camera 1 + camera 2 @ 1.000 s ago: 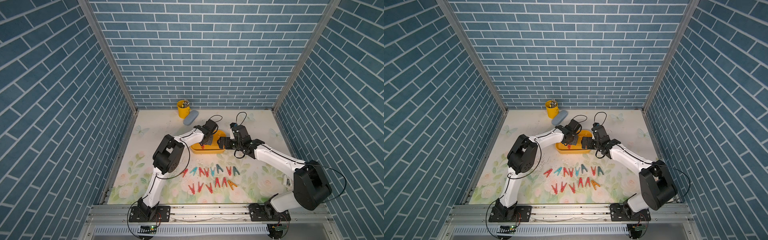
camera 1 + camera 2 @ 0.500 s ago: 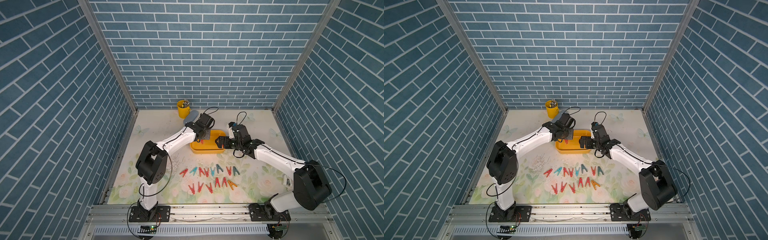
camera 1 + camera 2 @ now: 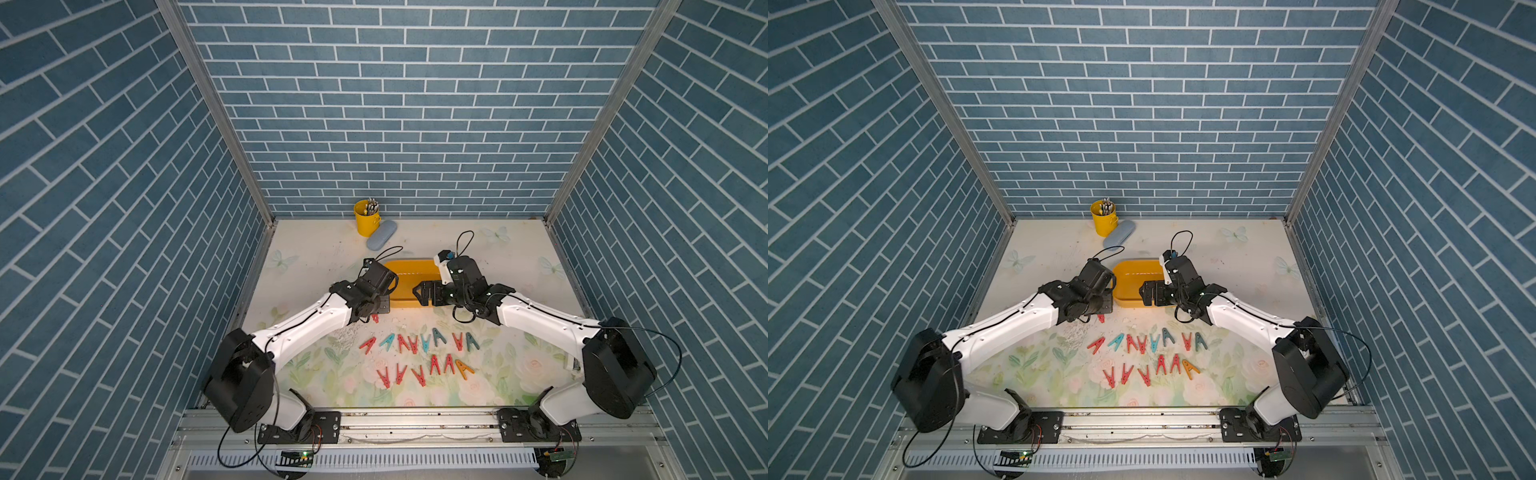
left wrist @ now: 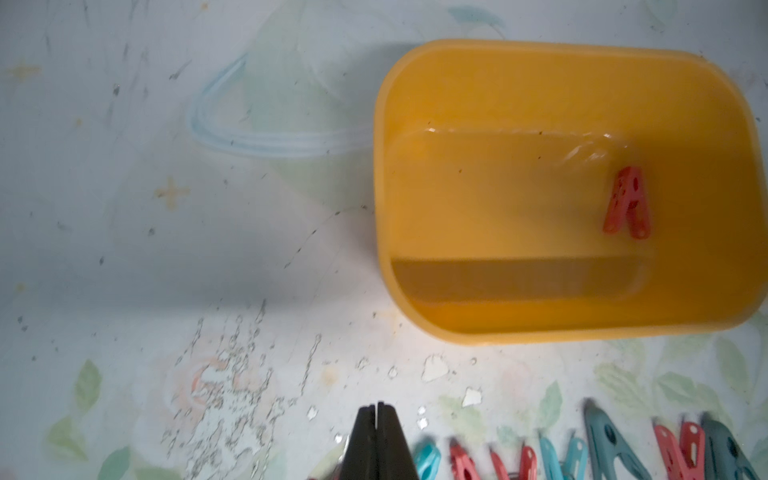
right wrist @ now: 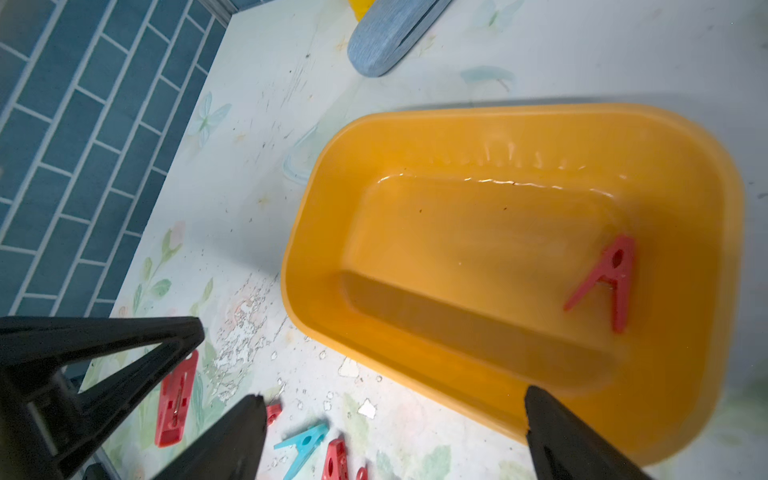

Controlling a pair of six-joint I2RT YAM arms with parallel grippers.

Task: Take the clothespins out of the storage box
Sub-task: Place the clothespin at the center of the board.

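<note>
Now, nearest the rail, the laid-out clothespins [image 3: 402,343] sit in two rows. Just behind them the left gripper [image 4: 376,411], which has pulled back out of the storage box [image 3: 409,262], stays clamped on a red clothespin [image 5: 176,399], arm bent low beside the box's near corner. That leaves one remaining clothespin [image 4: 627,203] inside, at its right end. The right gripper [image 3: 417,293] hovers wide open, empty, over the near rim.
</note>
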